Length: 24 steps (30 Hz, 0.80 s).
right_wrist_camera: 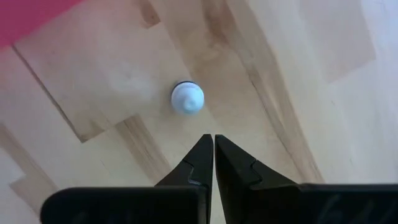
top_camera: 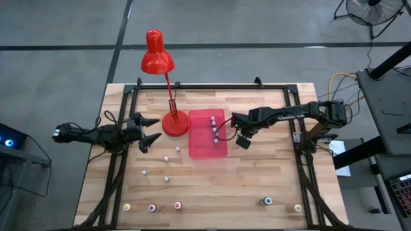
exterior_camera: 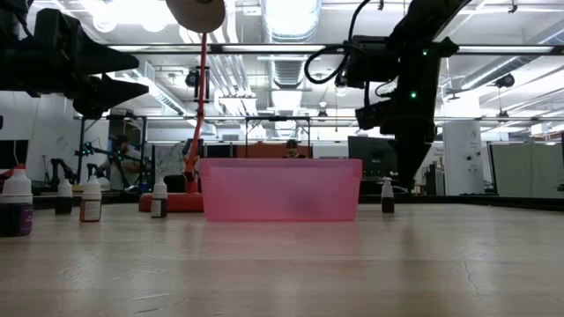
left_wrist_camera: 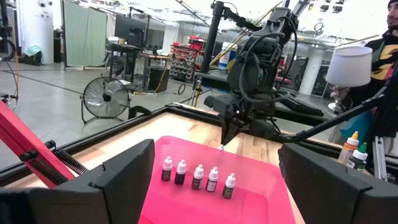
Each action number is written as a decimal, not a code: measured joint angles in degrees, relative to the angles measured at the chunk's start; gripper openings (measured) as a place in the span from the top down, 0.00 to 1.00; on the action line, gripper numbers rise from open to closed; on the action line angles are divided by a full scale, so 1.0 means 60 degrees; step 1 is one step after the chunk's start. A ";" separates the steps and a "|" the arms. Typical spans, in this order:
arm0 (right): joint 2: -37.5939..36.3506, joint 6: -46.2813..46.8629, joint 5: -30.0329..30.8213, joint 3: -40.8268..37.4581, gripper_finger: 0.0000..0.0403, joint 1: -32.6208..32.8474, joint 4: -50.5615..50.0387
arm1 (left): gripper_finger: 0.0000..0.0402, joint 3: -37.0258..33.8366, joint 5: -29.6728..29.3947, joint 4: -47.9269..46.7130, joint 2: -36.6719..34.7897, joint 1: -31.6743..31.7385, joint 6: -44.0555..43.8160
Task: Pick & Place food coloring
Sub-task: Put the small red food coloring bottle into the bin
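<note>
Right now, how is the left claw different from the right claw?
The left claw is wide open, while the right claw is squeezed shut. The left claw waits beside the red lamp, off to the side of the pink tray; the right claw hangs at the tray's other edge, pointing down near a white-capped bottle on the table. Both are dark, two-fingered and holding nothing.

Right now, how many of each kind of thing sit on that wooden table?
Tiny white-capped food colouring bottles: 10 (5 inside the tray, 5 outside it)
Larger bottles: 5
Translucent pink plastic tray: 1
Red metal desk lamp: 1
Total: 17
</note>
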 joint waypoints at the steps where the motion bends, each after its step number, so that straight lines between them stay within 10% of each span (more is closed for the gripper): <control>1: -0.0082 0.0023 -0.0105 -0.0007 0.98 -0.0040 -0.0003 | 0.22 0.0000 0.0000 0.0000 0.0003 0.0000 -0.0003; 24: -0.0131 -0.2262 -0.1149 -0.0026 0.54 -0.0215 0.0764 | 0.22 0.0000 0.0000 0.0000 0.0000 0.0011 -0.0001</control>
